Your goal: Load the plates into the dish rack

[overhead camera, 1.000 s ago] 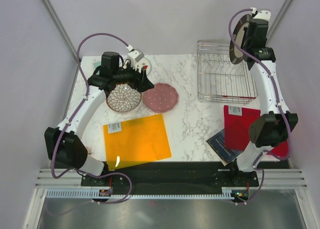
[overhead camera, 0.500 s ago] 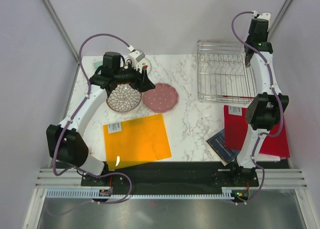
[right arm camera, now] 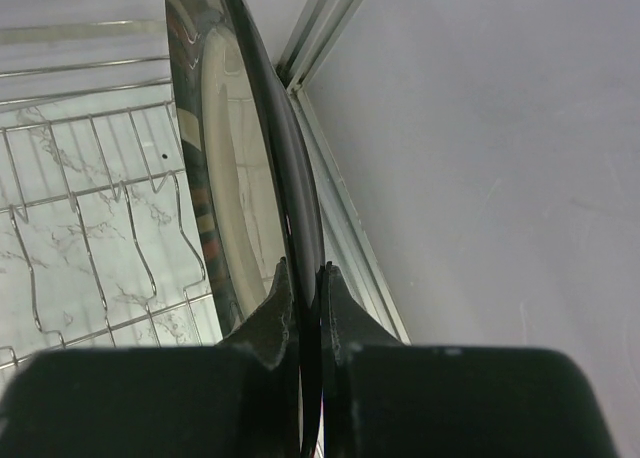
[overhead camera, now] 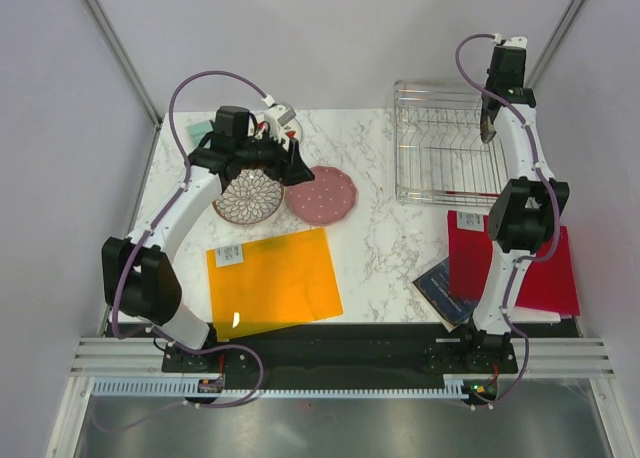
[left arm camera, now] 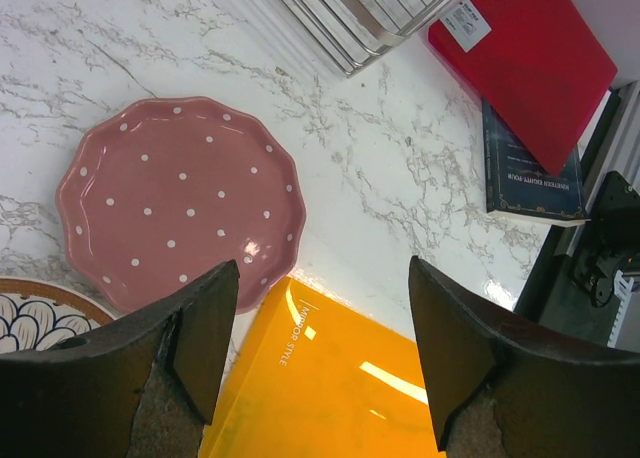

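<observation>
Left claw (left arm camera: 322, 278): fingers apart, nothing between them, hovering above the table (left arm camera: 400, 178) over the seam between the pink dotted plate (left arm camera: 180, 198) and the orange sheet (left arm camera: 330, 378). We read that as a parked or pre-grasp pose, not a grasp.

The lattice plate (overhead camera: 248, 196) lay flat just left of the pink one, partly under the left wrist. We couldn't tell whether the two rims touched. Both sat well apart from the dish rack (overhead camera: 440, 148), so neither was loaded yet. Lying flat, they offered the claw only a rim to pinch.

The rack stood at the far right of the table, and we saw no plate seated in it. The red sheet (overhead camera: 475, 248) lay just in front of it.

Right claw (right arm camera: 305, 288): clamped on the rim of the dark-rimmed plate (right arm camera: 215, 148), which it held on edge and near vertical over the rack's right side, close to the wall. We judged the edge-on hold deliberate, since the plate must drop between the upright wires and can't go in flat.

Step in hand, in our judgement, was lining this first plate up with a slot. The main risk was the thin rim slipping in the pinch or catching on a wire during the descent.
</observation>
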